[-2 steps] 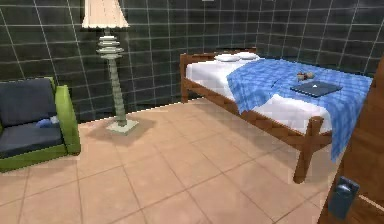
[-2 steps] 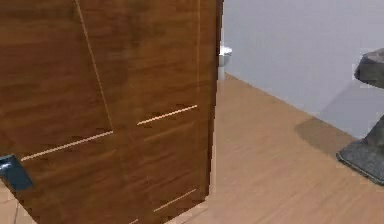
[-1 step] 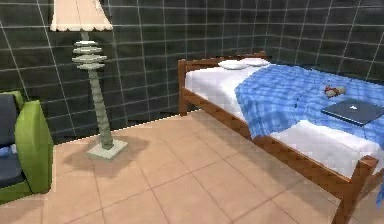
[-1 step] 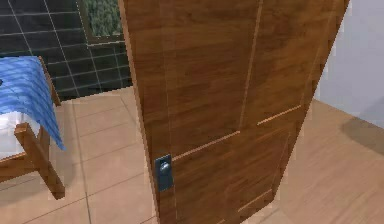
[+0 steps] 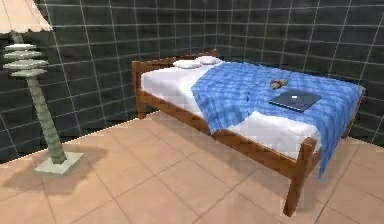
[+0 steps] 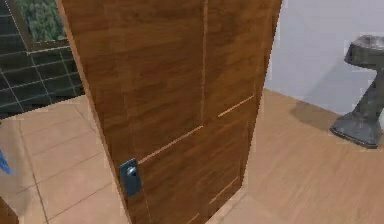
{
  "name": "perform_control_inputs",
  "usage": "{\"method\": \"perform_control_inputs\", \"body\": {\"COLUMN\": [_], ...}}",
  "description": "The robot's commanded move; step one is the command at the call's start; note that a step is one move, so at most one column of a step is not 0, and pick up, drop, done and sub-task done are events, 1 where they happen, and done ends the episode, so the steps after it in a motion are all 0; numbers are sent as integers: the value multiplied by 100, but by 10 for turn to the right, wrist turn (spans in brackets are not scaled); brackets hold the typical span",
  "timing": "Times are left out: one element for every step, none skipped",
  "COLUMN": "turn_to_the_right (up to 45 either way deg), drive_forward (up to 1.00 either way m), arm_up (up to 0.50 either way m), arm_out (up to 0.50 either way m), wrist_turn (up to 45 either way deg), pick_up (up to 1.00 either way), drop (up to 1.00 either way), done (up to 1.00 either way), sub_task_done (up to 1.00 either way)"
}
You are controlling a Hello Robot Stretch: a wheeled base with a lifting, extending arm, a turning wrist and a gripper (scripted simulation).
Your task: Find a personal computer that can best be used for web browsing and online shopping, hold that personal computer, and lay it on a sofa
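A closed grey-blue laptop (image 5: 294,99) lies flat on the blue plaid blanket (image 5: 250,92) of a wooden bed (image 5: 222,140), toward the foot end at the forward view's right. A small brownish thing (image 5: 279,81) lies on the blanket just beyond the laptop. Two white pillows (image 5: 196,62) rest at the headboard.
A floor lamp (image 5: 35,95) with a stacked green stem and pale shade stands at the forward view's left on tan tile floor (image 5: 140,180). Dark tiled walls back the bed. In the arm side view a wooden door (image 6: 180,100) stands close, with a grey pedestal (image 6: 362,95) at the right.
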Motion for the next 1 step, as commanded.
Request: {"method": "perform_control_inputs", "body": {"turn_to_the_right": [0], "drive_forward": [35], "arm_up": [0], "arm_out": [0], "wrist_turn": [0], "pick_up": [0], "drop": [0], "done": [0], "sub_task_done": [0]}}
